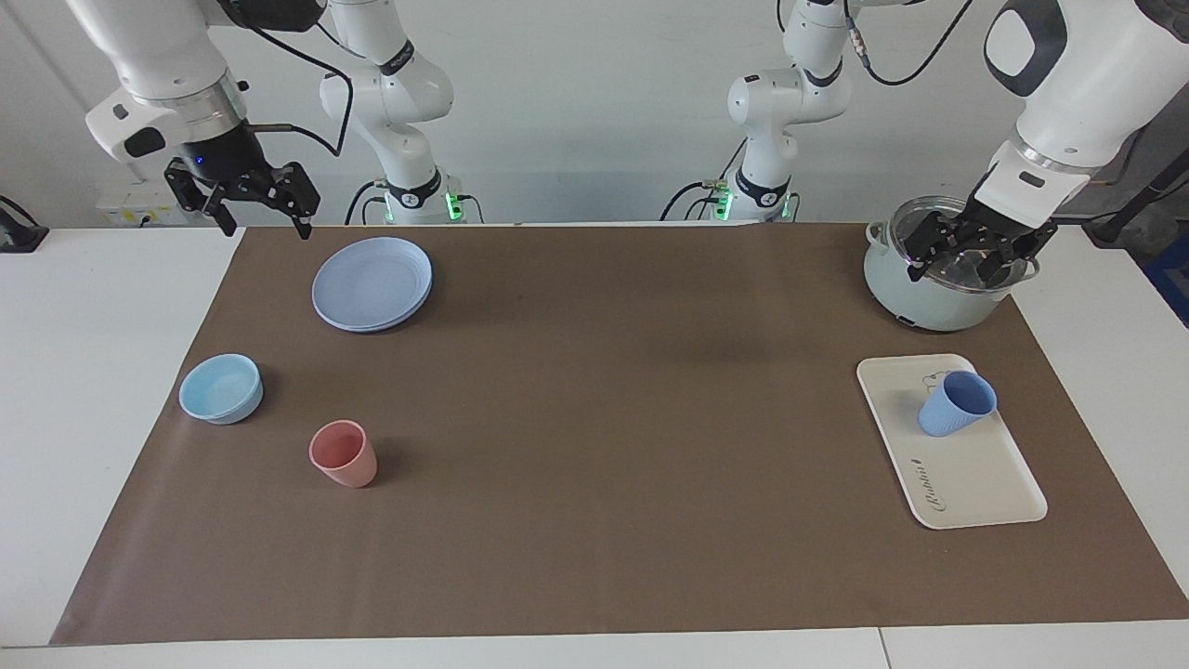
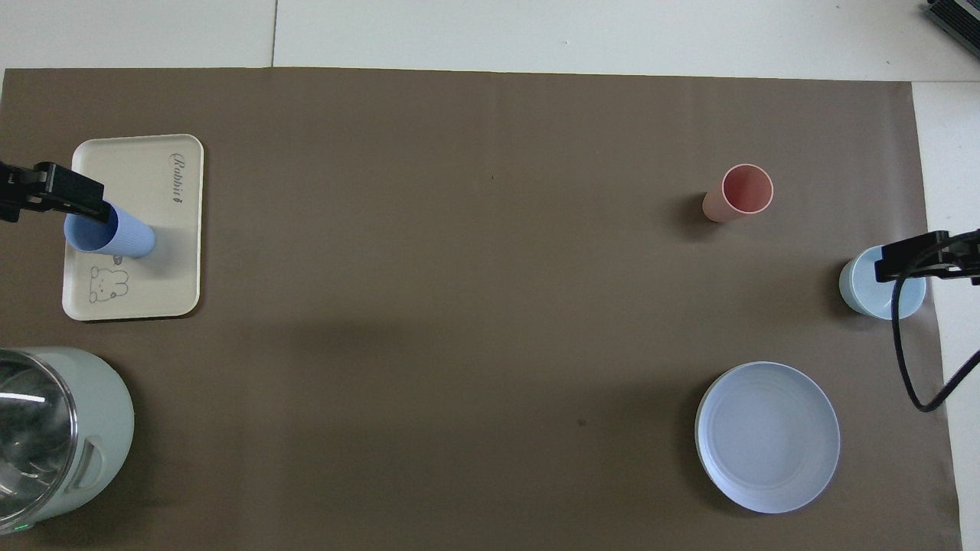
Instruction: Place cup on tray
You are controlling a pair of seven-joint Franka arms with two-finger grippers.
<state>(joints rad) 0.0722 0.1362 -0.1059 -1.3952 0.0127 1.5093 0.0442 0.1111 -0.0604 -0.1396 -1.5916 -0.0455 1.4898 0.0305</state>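
On the tray [image 1: 975,483] stands the cup [image 1: 955,404] (upright, untouched) — toward the left arm's end of the tabletop [image 1: 594,446]. Left hand [image 1: 966,255] hangs over the tray, fingers apart; right hand [image 1: 253,203] — fingers apart too — is raised near the plate [image 1: 372,283].

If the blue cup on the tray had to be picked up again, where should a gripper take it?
Probably the blue cup is best gripped across its upper wall just under the rim, coming straight down. It stands upright, mouth up, on the tray, handleless and tapered, so fingers either side of the wider top are less likely to slip.
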